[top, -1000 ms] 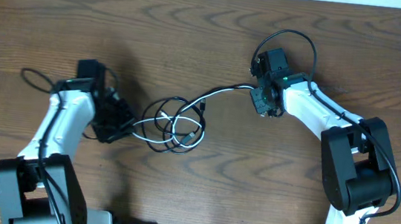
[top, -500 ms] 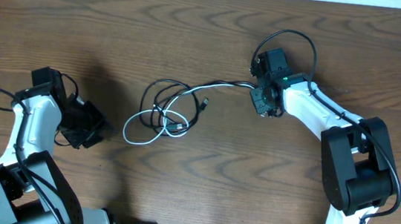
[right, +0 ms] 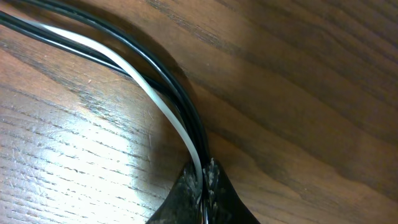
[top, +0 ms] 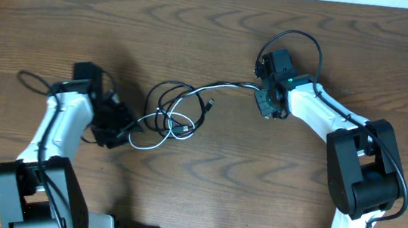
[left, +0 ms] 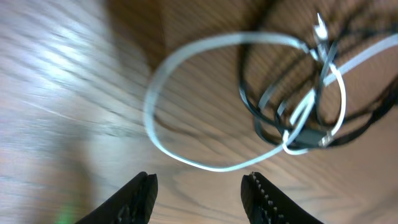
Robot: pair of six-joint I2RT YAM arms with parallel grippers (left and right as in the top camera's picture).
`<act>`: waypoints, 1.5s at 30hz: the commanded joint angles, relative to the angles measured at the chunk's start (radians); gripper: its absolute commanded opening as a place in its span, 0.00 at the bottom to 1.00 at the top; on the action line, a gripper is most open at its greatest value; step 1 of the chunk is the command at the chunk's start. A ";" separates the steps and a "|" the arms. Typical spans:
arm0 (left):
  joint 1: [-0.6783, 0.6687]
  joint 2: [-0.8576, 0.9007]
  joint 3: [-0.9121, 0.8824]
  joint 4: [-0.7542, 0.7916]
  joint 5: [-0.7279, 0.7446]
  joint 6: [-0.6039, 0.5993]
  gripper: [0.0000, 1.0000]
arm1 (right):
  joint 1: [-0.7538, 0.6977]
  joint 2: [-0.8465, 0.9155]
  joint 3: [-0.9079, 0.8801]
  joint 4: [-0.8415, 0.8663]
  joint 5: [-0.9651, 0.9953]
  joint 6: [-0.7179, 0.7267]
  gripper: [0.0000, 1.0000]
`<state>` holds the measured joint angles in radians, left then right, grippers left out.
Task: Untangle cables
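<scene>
The cables (top: 173, 115) lie in a loose knot on the table (top: 213, 24), a little toward 9 o'clock from its middle. Two black cords (right: 188, 112) loop over and through a white cord (left: 150, 109), whose widest loop bulges out at the knot's 8 o'clock side. From the 2 o'clock edge a run of strands leads off to my right gripper (right: 202, 183), which is pinched shut on them. Its wrist view shows the white strand and the black ones beside it going into the closed tips together. My left gripper (left: 199, 186) sits at the knot's 9 o'clock side, jaws apart with nothing between them and the white loop just ahead of the tips.

My worry is the pull. Since my right side seems to hold several strands at once, tugging any one loop from the left may drag the whole knot along, or cinch the crossings tighter instead of freeing them. If I close on the white loop where a black cord lies under it, I would take both and gain nothing. A thin cord could also slip out of a shallow bite.

Much is unclear. The left wrist view is blurred, so I cannot follow which cord passes over which. From above, the strands near my left gripper vanish under its body. One small plug shows at the knot's 3 o'clock side; I cannot find the other ends. I also cannot tell whether all three cords are truly inside my right grip.
</scene>
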<state>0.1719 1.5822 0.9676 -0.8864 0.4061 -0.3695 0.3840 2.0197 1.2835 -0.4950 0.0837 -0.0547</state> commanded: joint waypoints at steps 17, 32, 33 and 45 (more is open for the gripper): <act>-0.399 0.006 0.002 0.193 -0.270 -0.288 0.08 | 0.011 0.061 -0.037 -0.011 -0.039 0.002 0.01; -0.411 0.101 0.002 0.250 -0.441 -0.299 0.25 | 0.011 0.061 -0.037 -0.010 -0.039 0.002 0.01; -0.411 0.118 0.002 0.254 -0.441 -0.299 0.25 | 0.011 0.061 -0.037 -0.010 -0.039 0.002 0.01; -0.324 0.220 0.002 0.163 -0.452 -0.200 0.08 | 0.011 0.061 -0.037 -0.010 -0.039 0.002 0.01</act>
<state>-0.2096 1.7649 0.9798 -0.6704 -0.0105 -0.6411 0.3840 2.0197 1.2835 -0.4923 0.0811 -0.0547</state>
